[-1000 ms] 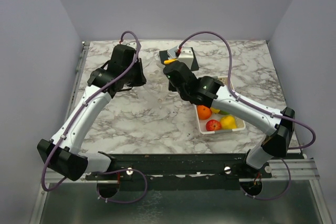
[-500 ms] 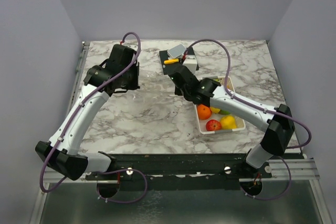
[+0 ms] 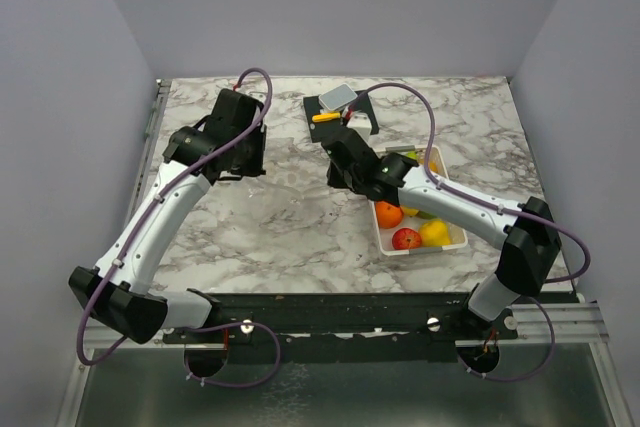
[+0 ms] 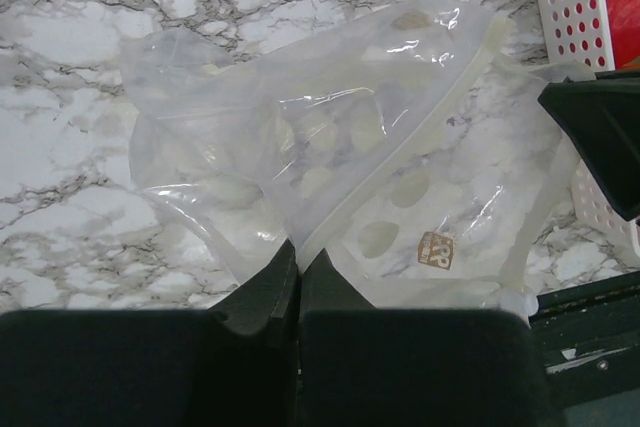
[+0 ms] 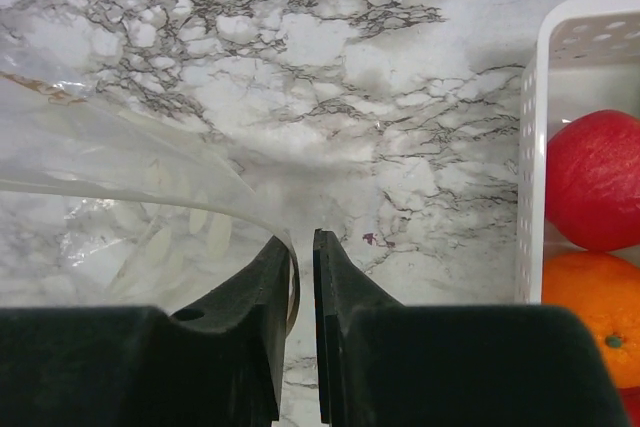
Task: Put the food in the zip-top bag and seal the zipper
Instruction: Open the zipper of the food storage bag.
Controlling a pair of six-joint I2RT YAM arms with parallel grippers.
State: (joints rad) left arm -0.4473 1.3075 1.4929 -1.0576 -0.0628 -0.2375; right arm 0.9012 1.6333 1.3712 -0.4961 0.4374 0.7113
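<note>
Fingertips of the left gripper (image 4: 297,259) are pressed together and pinch a fold of the zip-top bag (image 4: 350,137) at its near side. The fingers of the right gripper (image 5: 304,247) stand narrowly parted. The curved rim of the bag runs into the slit between them and lies against one finger, but the wrist view does not show whether the pads press on it.

Between the two grippers, the bag hangs crumpled above the table (image 3: 290,237), near its middle and somewhat toward the far edge. The clear dotted film is slack. The zipper (image 4: 420,117) shows as a pale strip running obliquely across the film, from the left fingertips toward the far right. Its two halves appear to be apart, so the mouth is judged unsealed. No fruit is visible through the film; the bag appears to be empty.

Beyond the right gripper, toward the right edge of the table, stands the white basket (image 3: 428,249). It holds the food (image 3: 406,239). The right wrist view shows a red fruit (image 5: 590,182) and an orange fruit (image 5: 590,312) behind its perforated wall. Yellow and green pieces show from above. A yellow-handled knife (image 3: 325,117) rests on a stand near the far edge, apart from the bag.

Judged progress: early. The bag is held at one side and its mouth is being presented. No fruit is transferred yet, and the seal is not made. Every fruit is left to move, and then the zipper must be pressed along its length.
</note>
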